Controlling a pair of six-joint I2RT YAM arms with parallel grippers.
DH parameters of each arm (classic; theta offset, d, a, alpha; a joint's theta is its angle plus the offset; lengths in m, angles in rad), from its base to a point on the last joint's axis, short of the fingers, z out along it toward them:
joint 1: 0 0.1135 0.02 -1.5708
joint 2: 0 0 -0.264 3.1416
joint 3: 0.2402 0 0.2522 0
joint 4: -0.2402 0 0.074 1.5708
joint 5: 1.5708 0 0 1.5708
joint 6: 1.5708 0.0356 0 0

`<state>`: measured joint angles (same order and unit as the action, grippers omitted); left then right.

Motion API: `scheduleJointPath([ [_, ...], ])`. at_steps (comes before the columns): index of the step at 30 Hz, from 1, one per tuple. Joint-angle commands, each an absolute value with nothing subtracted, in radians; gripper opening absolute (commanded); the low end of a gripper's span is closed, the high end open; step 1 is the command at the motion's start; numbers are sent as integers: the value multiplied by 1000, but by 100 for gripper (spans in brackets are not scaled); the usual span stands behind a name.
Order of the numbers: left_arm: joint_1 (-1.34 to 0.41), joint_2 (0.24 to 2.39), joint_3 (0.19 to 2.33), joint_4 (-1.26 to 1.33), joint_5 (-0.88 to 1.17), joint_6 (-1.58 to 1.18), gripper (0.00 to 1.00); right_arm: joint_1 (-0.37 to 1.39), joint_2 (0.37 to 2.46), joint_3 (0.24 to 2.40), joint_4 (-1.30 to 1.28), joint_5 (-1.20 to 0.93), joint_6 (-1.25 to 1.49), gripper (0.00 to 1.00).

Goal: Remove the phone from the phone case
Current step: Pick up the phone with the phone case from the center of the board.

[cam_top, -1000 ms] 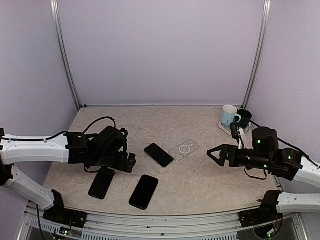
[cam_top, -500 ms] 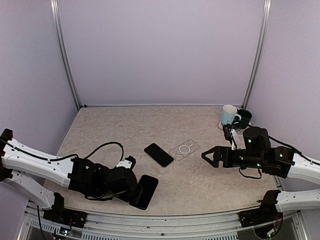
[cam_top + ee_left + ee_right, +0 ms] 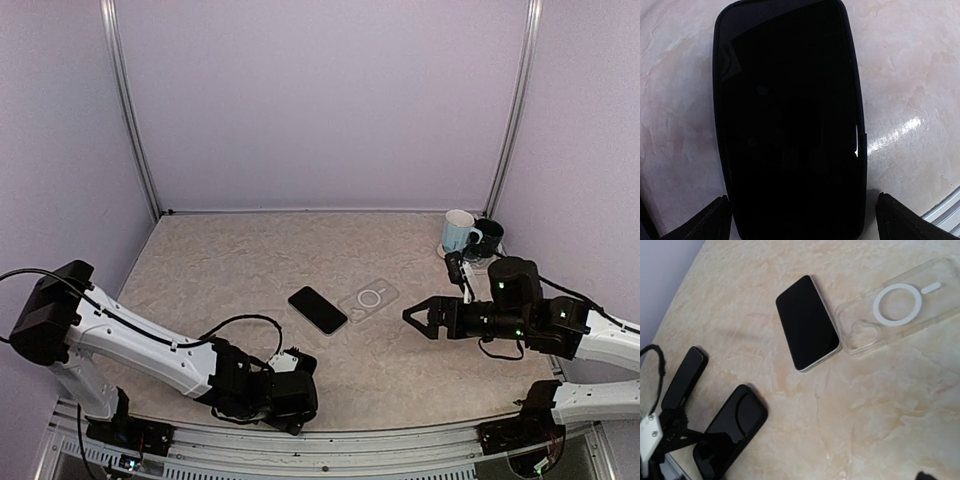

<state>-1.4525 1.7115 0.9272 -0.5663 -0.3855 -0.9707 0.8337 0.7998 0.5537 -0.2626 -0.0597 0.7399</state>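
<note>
The black cased phone (image 3: 790,120) lies flat near the tabletop's (image 3: 230,260) front edge, directly under the left pincer (image 3: 287,393), which is released wide. The right pincer (image 3: 421,318), also released, hangs well apart. The phone is probably stiff, slick-faced and fragile, so hold the case's long edges and peel 1 corner.

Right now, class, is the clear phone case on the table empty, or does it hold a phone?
Empty: the marbled table shows through the clear case, and a black-screened phone lies flat beside it.
</note>
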Motion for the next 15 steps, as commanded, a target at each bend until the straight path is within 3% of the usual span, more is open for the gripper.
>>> scheduleJointPath([
  [1, -1444, 1744, 950, -543, -352, -982, 99, 825, 778, 534, -247, -64, 738, 99],
  [9, -1435, 1767, 934, -540, -353, -985, 97, 825, 782, 535, -241, -71, 738, 99],
  [15, -1424, 1789, 913, -545, -363, -972, 79, 825, 781, 533, -248, -79, 738, 99],
])
